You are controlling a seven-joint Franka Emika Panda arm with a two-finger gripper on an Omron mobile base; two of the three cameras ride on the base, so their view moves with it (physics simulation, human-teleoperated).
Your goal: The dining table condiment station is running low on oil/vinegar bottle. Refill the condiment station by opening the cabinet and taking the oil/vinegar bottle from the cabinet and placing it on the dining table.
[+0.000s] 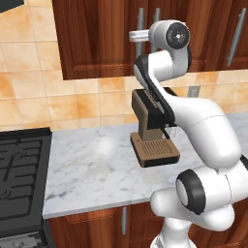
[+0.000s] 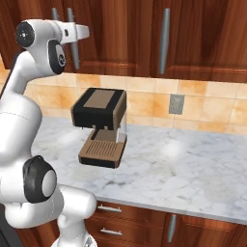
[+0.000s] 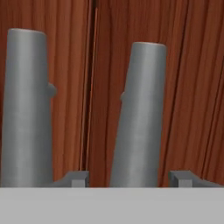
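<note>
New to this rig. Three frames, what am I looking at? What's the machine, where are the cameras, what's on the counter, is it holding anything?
All rendered. A white arm on a mobile base. Two cameras sit behind it, left and right; the third rides on the hand.

The gripper is up at the cabinet, its fingertips straddling a silver bar handle. A second handle stands beside it, across the door seam. Whether the jaws have clamped yet cannot be told.

On the marble counter: a coffee machine. A stove sits at its left end.

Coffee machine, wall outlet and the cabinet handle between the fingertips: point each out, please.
coffee machine (image 2: 100, 126): right base view, on its dark upper body.
wall outlet (image 2: 176, 103): right base view, on its plate.
cabinet handle (image 3: 139, 118): hand view, on the right bar's shaft.
</note>
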